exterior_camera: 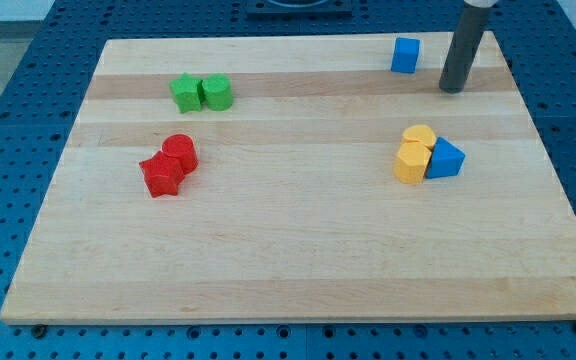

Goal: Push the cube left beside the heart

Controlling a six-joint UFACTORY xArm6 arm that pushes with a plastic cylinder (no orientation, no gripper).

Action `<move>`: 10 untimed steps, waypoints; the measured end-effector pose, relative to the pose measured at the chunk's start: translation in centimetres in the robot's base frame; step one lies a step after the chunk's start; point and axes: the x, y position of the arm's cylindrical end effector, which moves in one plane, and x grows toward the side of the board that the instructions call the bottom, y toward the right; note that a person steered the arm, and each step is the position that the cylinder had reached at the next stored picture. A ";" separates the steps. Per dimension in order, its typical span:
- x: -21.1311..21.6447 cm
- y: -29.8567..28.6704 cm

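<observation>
the yellow heart point(410, 164) sat at the view's right, touching a blue triangular block point(445, 160). the blue cube point(405, 55) lay near the view's top, well apart from the heart. my tip point(452, 89) stood just right of the cube, touching nothing; a bare rod, it grasped nothing.

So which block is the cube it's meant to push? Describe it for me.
Start at the wooden board's far edge, toward the view's top right, where the dark rod comes down. Just to the view's left of my tip sits the blue cube, standing alone. The other blue block touches two yellow blocks lower down.
</observation>
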 end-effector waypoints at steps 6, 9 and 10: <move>-8.5 -0.2; -9.3 -3.3; -9.3 -4.4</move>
